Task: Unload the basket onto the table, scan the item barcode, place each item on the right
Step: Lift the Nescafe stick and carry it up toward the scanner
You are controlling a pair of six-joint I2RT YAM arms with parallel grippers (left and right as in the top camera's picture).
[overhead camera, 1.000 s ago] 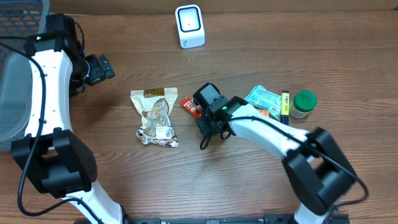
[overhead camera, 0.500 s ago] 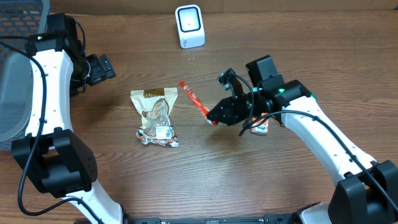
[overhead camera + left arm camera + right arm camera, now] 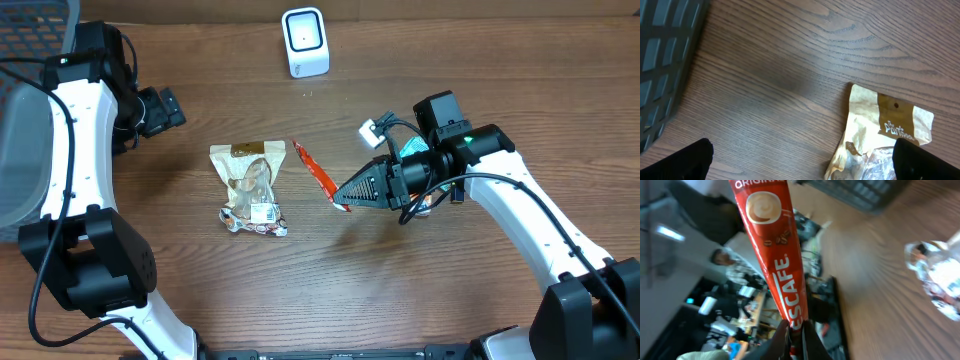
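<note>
Item: red coffee sachet — pinched by one end in the closed right pincer, held above the desk, well short of the scanner; left pincer open; risk — sachet slipped from so thin a grip, or barcode turned away.

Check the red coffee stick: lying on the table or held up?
Held up. The right gripper is shut on one end of the red coffee stick; its wrist view shows the room behind it.
</note>
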